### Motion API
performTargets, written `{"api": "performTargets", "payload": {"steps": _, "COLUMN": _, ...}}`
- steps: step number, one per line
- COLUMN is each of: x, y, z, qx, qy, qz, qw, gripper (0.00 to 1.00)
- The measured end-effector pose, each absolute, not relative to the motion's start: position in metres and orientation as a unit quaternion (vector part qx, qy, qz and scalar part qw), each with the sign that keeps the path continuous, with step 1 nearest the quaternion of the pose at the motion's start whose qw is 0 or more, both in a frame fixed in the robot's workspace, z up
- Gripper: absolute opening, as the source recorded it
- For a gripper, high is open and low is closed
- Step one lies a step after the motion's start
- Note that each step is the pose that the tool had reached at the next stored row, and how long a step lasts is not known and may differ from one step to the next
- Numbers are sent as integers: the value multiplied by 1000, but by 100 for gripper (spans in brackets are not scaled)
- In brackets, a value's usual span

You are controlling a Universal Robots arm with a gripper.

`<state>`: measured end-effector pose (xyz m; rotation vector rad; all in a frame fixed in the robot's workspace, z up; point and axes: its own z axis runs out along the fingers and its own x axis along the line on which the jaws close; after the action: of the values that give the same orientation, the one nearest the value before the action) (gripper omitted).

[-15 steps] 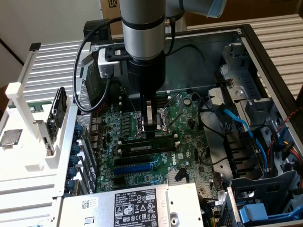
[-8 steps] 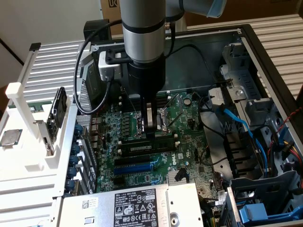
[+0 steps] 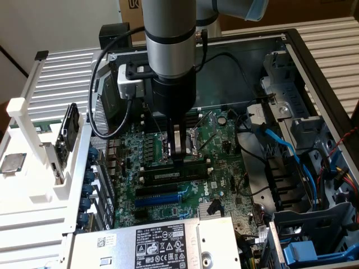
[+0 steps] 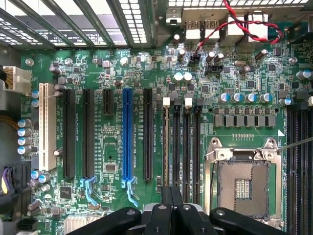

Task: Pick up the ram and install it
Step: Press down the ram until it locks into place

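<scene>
Nearest the exterior camera lies the silver metal power-supply box with a black label (image 3: 162, 246), at the front edge of the open black computer case (image 3: 314, 61). Behind it, the grey robot arm (image 3: 171, 39) descends over the green motherboard (image 3: 219, 168). The black jaws (image 3: 179, 154) are fully closed, tips pressed together; whether they touch anything cannot be told. Directly beneath them, the long thin dark-green ram stick with black chips (image 3: 176, 175) stands in a long black memory slot (image 4: 177, 147), beside the silver processor socket (image 4: 243, 183). The blue expansion slot (image 3: 160, 197) lies near it, toward the power supply.
</scene>
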<state>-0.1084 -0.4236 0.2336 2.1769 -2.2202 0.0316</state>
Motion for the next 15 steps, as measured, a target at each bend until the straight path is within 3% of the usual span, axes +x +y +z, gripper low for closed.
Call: {"api": "performTargets", "payload": {"steps": 15, "x": -108, "y": -423, "z": 230, "qx": 700, "qy": -714, "qz": 10, "qw": 16, "gripper": 10}}
